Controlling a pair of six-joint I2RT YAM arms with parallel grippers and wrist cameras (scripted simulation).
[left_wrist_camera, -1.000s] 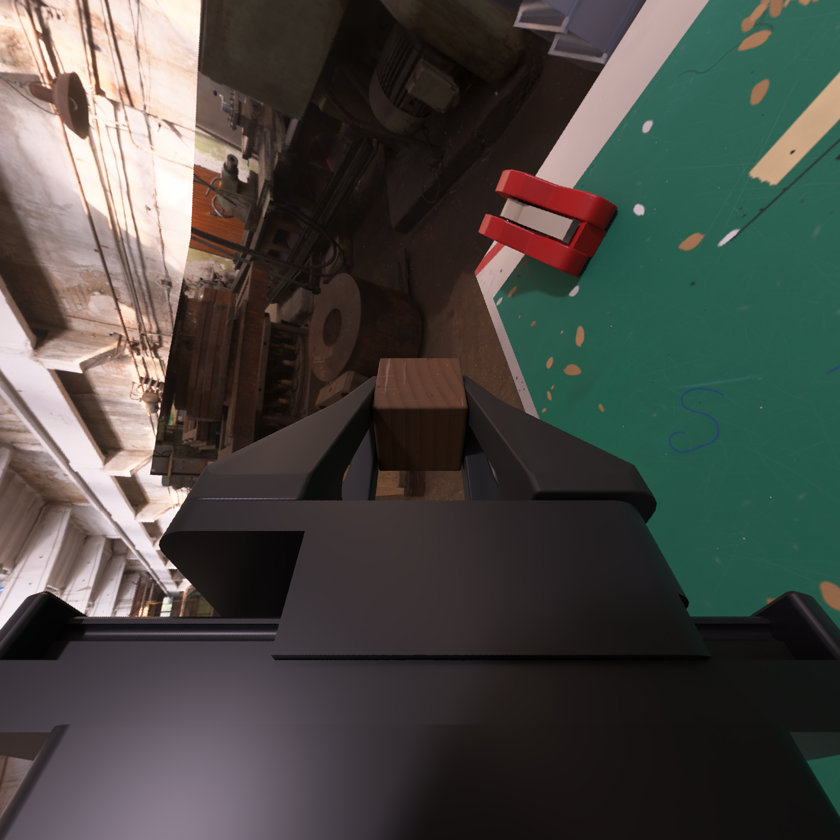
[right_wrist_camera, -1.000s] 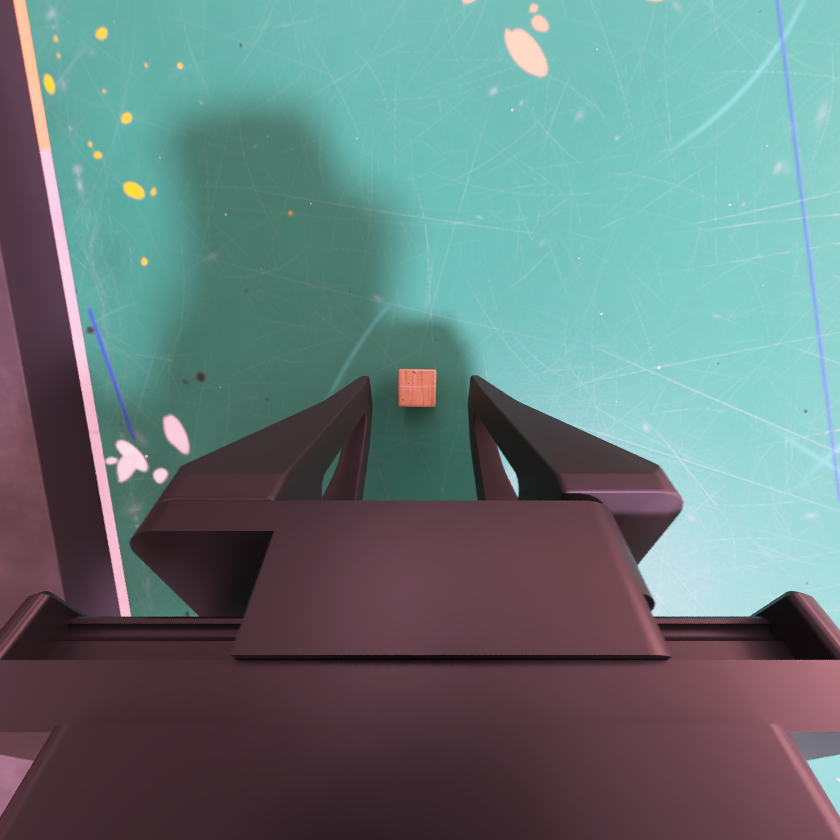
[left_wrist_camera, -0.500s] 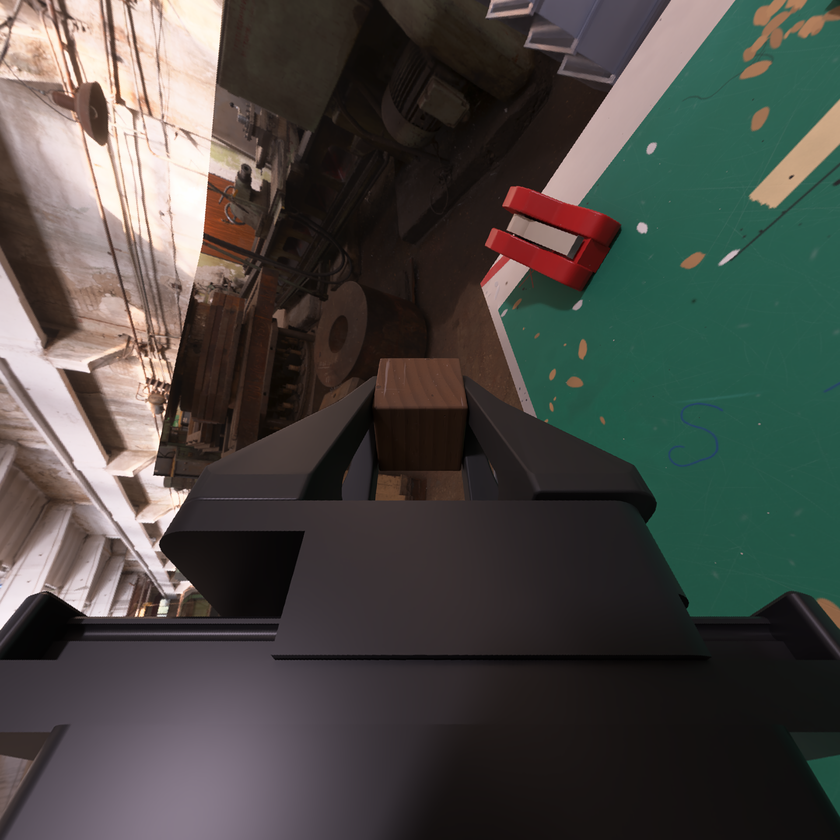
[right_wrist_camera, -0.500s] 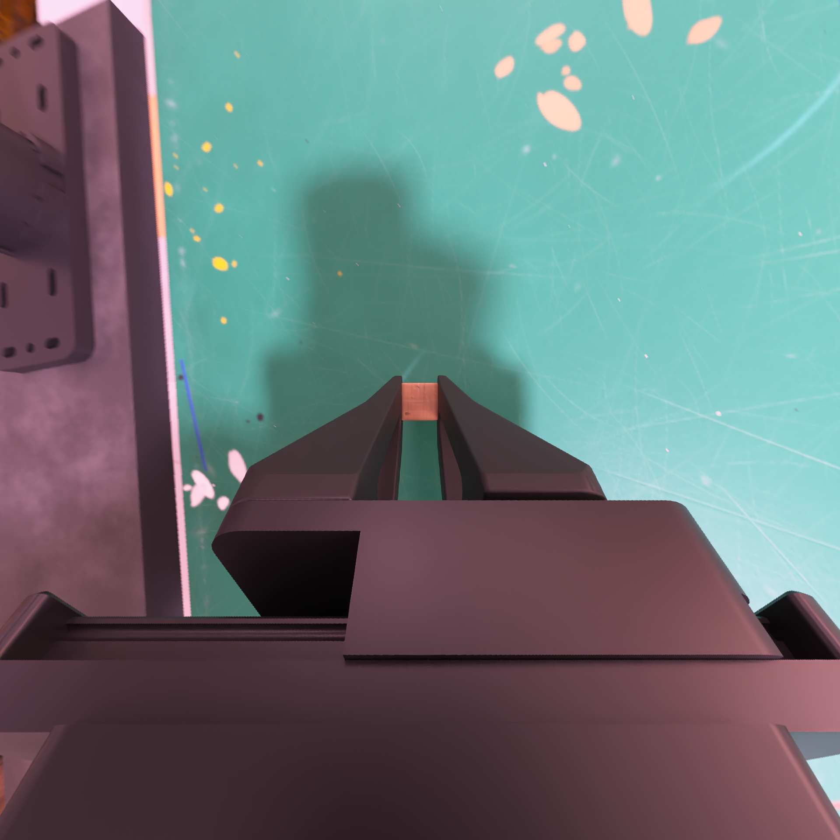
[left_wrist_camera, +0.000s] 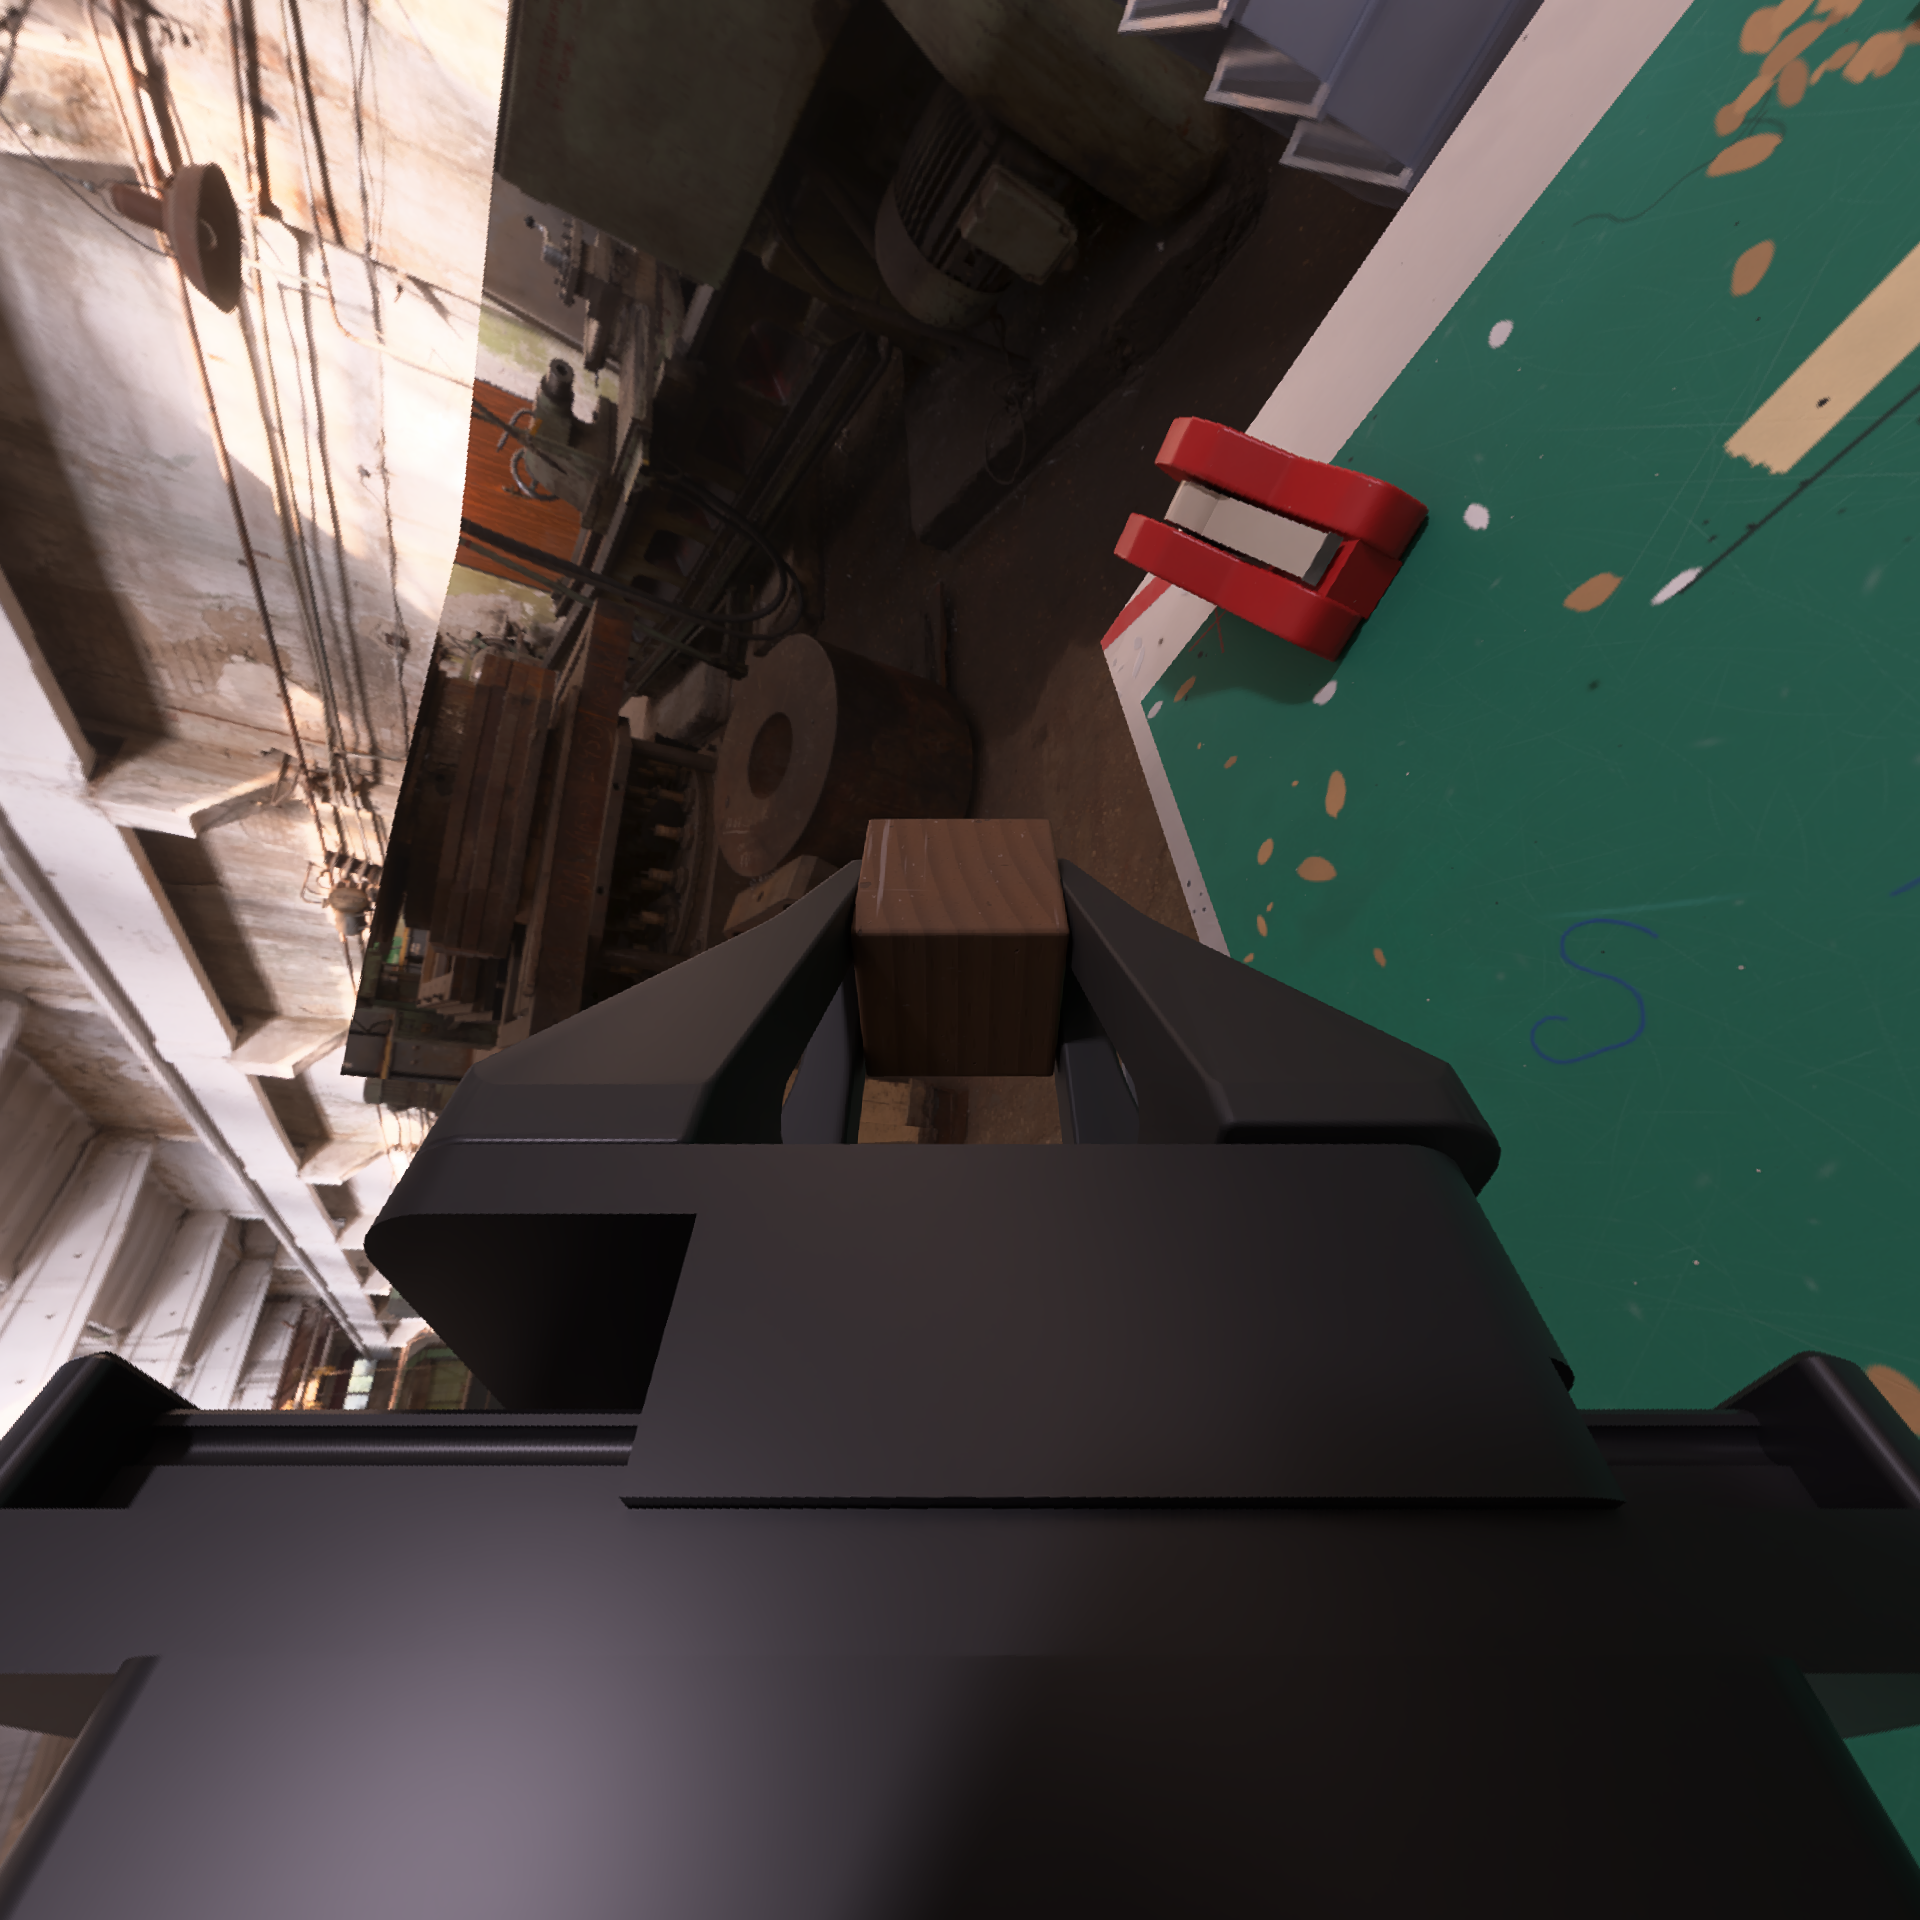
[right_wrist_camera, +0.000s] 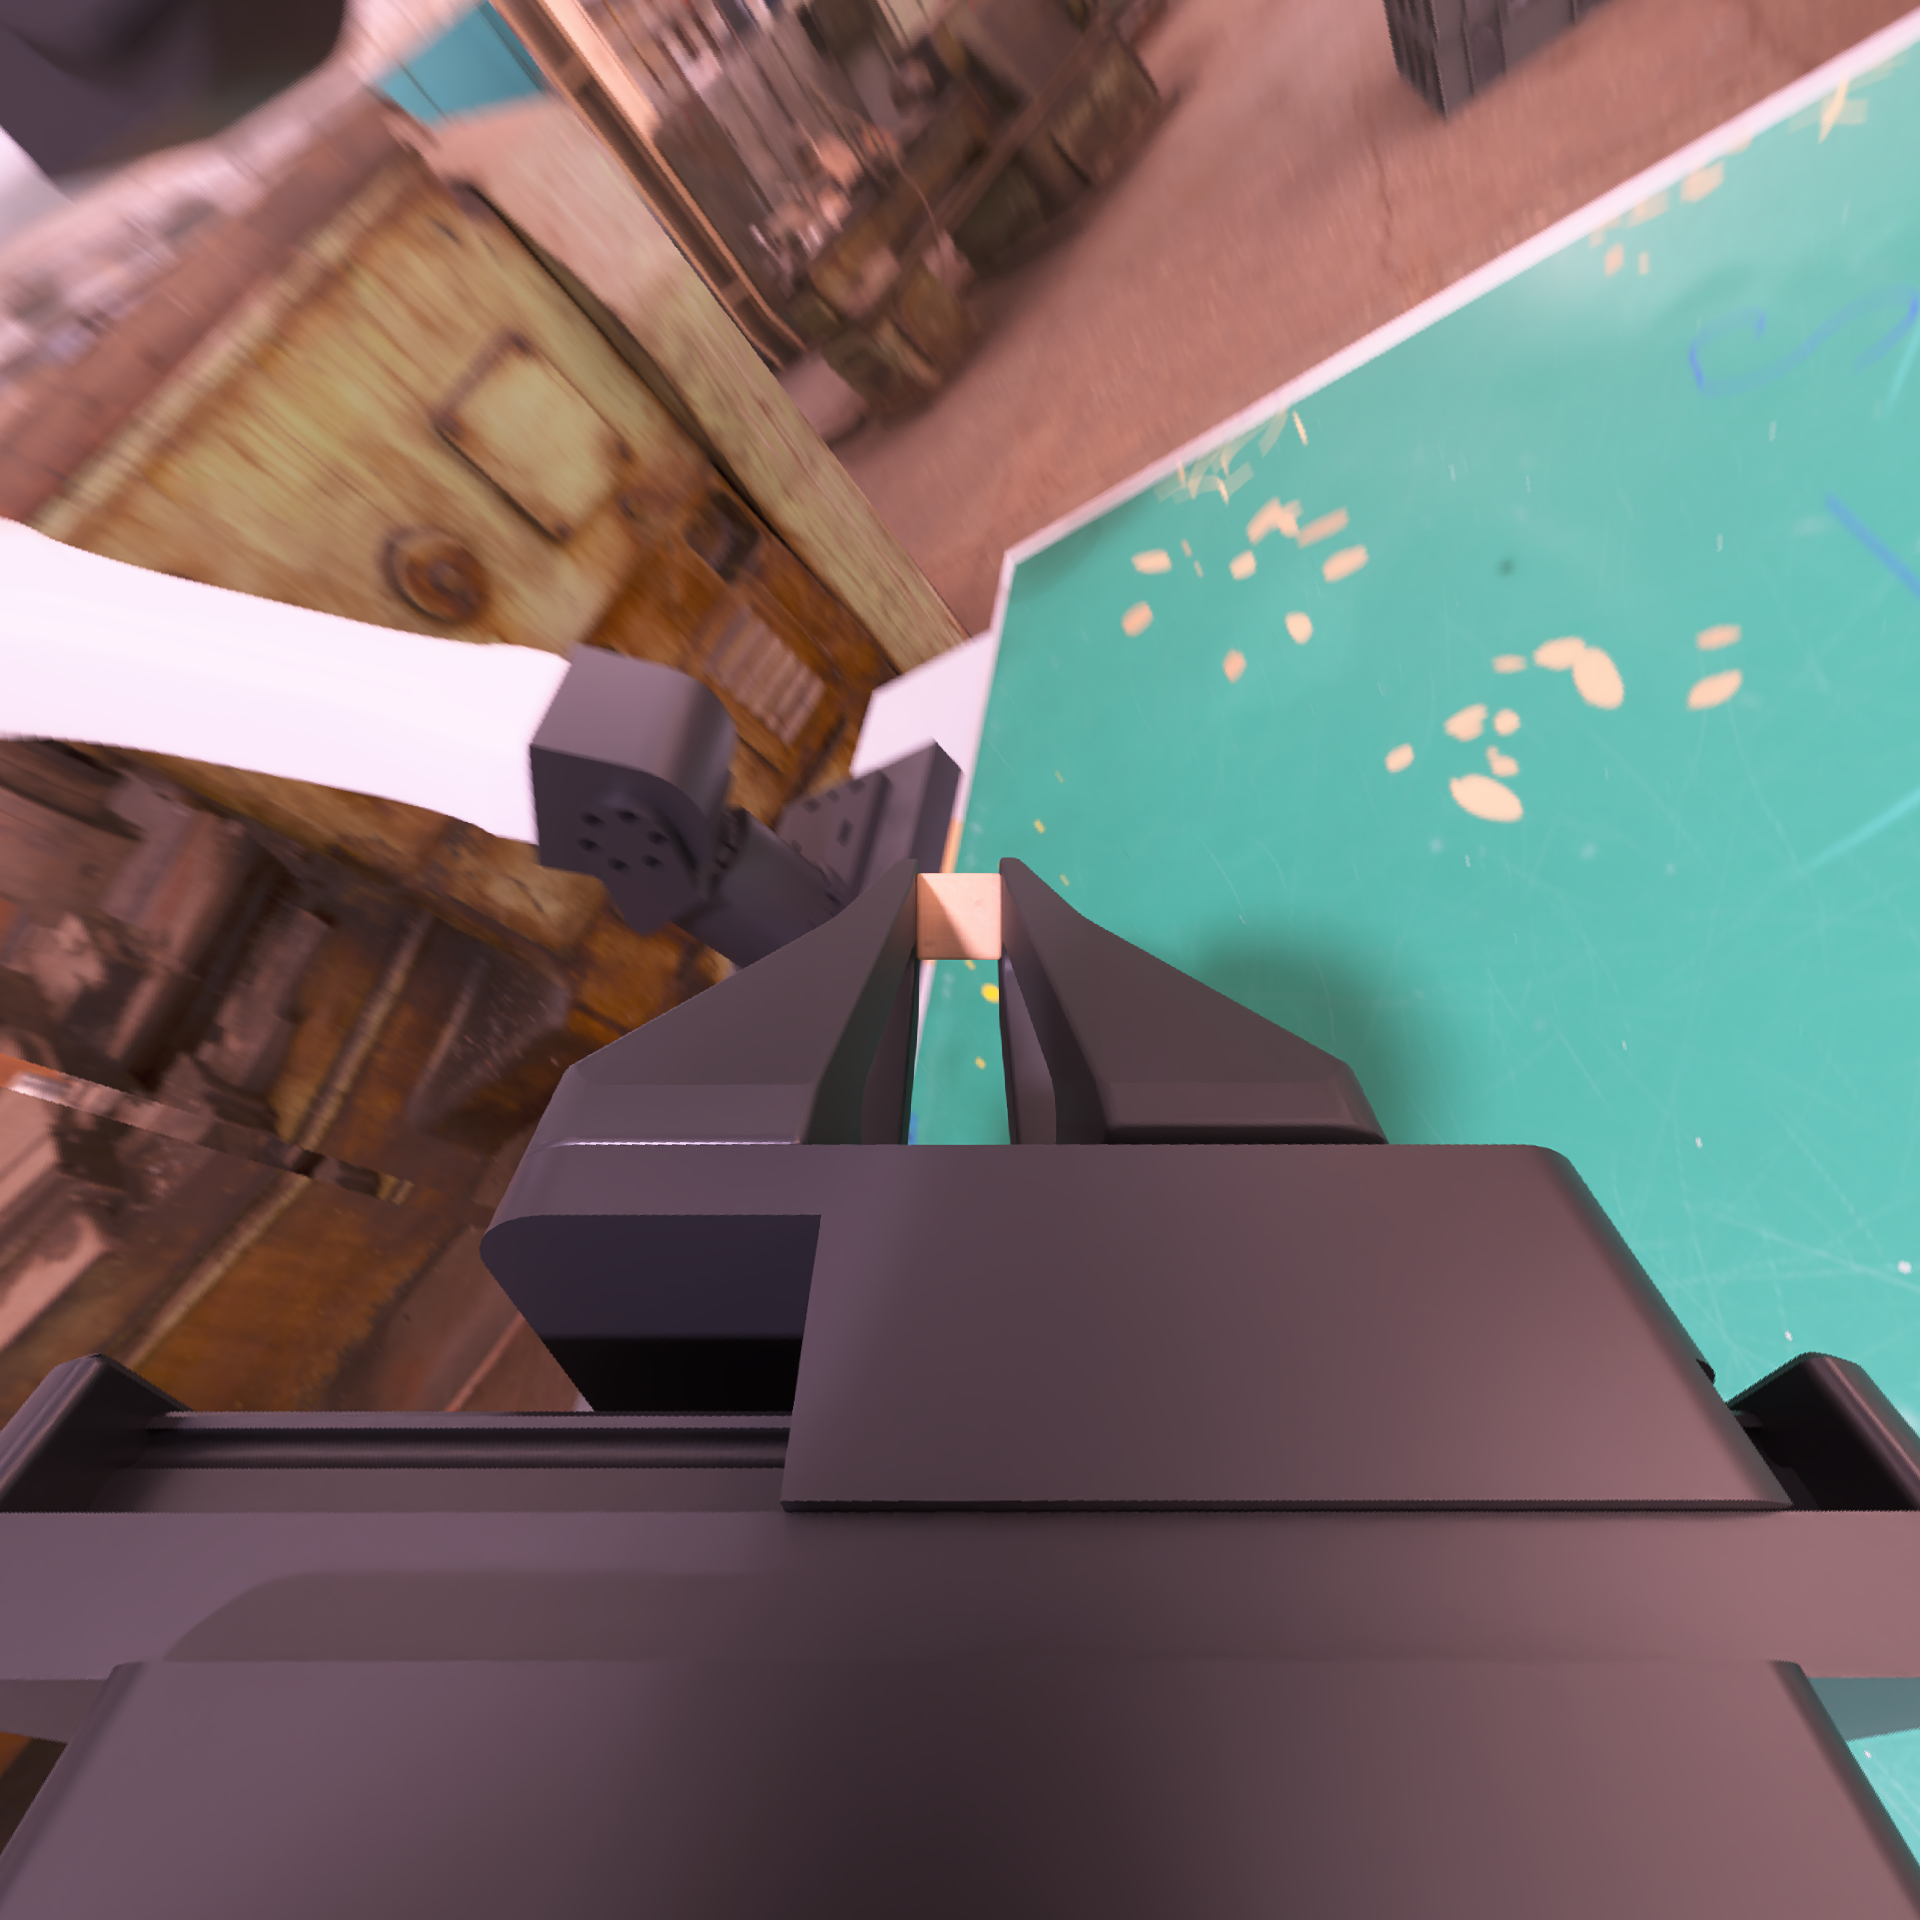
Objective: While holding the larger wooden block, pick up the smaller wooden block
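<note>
Between the black fingers of the left gripper [left_wrist_camera: 958, 914], one larger wooden block [left_wrist_camera: 961, 951], dark brown, clamped on two sides and lifted clear of the table. Between the fingers of the right gripper [right_wrist_camera: 959, 914], one smaller wooden block [right_wrist_camera: 959, 914], pale tan, pinched at the very tips with the jaws nearly together, also raised off the table. Two blocks in all, one to each gripper.

Below and to the right in both views, a green mat [left_wrist_camera: 1662, 935] with a white border, scratched, flecked with tan and white paint spots and a few blue pen marks; a strip of tan tape [left_wrist_camera: 1829, 400] near its far side. Beyond the edge, a dim workshop with old machinery, stacked timber and a worn concrete wall.

Near the mat's corner, one red stapler on its side with a grey bar between its arms, well apart from the larger block. Beside the right gripper's tips, a dark joint of the other arm [right_wrist_camera: 644, 810], partly behind the left finger.
</note>
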